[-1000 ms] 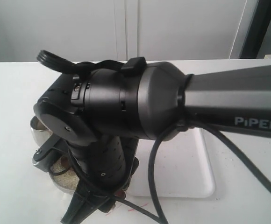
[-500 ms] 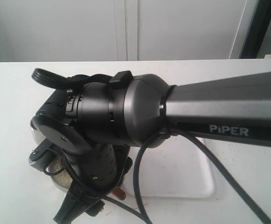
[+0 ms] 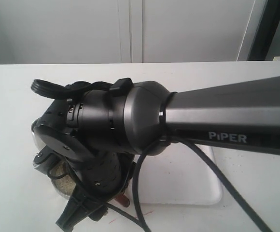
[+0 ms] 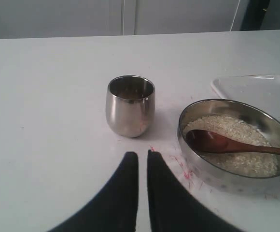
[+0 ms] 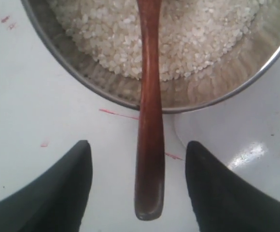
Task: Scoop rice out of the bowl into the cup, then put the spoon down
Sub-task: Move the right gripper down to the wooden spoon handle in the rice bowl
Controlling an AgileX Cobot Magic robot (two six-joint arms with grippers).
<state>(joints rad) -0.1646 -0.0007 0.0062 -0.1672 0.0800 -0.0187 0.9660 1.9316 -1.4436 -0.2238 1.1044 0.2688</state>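
Note:
The steel bowl point(image 4: 212, 171) holds white rice point(image 4: 241, 159), and the wooden spoon point(image 4: 217, 142) lies with its scoop in the grains and its handle over the rim. In the right wrist view the spoon handle point(image 5: 148, 159) sticks out past the bowl rim point(image 5: 72, 72) over the table. My right gripper point(image 5: 137, 143) is open, one finger on each side of the handle's end, touching neither side. The steel cup point(image 4: 130, 106) stands upright beside the bowl. My left gripper point(image 4: 142, 155) is shut and empty, well short of the cup.
A white tray point(image 4: 256, 87) lies on the white table beside the bowl, with its corner point(image 3: 198, 188) showing under the right arm. The right arm point(image 3: 145, 121) blocks most of the exterior view. Red marks point(image 4: 181, 166) dot the table near the bowl.
In the exterior view the right arm has reached further left and its wrist has tilted down over the bowl, covering more of the cup and bowl.

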